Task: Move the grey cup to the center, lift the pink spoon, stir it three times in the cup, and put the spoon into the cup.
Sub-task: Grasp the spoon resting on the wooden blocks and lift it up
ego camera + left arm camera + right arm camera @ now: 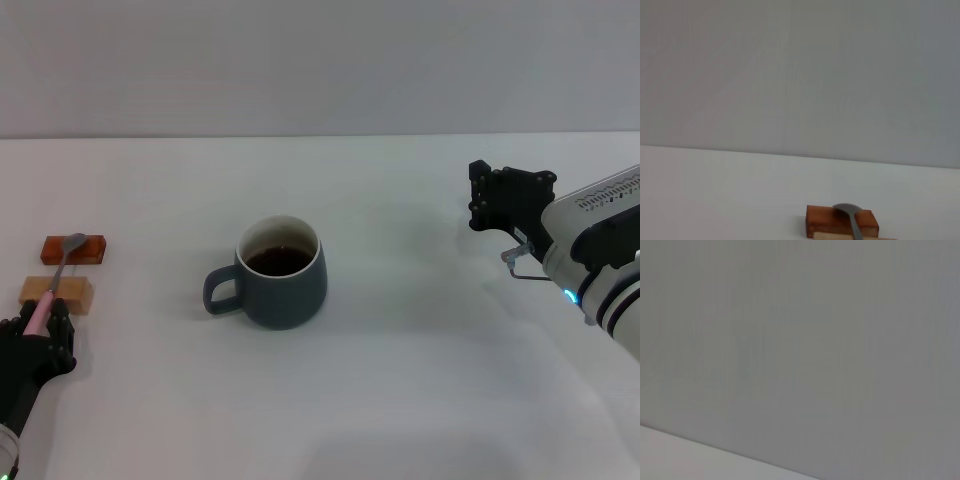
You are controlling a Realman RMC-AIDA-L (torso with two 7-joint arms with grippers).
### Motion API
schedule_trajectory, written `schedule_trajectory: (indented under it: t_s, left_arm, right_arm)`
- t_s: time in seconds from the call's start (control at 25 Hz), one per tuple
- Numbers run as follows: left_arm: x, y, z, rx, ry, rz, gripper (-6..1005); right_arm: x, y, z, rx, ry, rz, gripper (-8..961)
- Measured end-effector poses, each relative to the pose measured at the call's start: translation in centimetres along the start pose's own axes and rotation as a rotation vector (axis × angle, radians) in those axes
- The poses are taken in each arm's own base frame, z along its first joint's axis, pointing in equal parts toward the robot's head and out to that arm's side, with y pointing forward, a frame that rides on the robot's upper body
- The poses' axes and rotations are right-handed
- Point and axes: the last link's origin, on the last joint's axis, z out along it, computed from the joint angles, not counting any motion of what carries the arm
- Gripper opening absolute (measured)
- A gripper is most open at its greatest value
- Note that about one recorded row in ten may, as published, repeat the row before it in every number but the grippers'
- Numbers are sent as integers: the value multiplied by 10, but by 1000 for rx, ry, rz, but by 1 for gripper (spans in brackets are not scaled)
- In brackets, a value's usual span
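Note:
The grey cup point(281, 272) stands upright in the middle of the table, its handle toward my left, with dark liquid inside. At the far left the pink spoon point(58, 276) lies across two small blocks, its metal bowl on the red-brown block point(74, 249) and its pink handle over the tan block point(56, 293). My left gripper point(40, 322) sits low at the handle's near end, shut on it. In the left wrist view the pink spoon's bowl point(850, 212) rests on the red-brown block point(840, 221). My right gripper point(476, 198) hovers shut and empty, well right of the cup.
The white table point(420, 380) runs back to a pale wall. The two blocks lie near the table's left edge. The right wrist view holds only wall and a strip of table.

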Motion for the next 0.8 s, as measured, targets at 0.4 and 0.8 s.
schedule_trajectory:
  t_s: [0.4,0.8]
  left_arm:
    - [0,0,0,-1,1,0,301]
    - [0,0,0,0,0,3,210]
  right_arm:
    - [0,0,0,0,2,0,0]
    - [1,0,0,0,7,-1,-1]
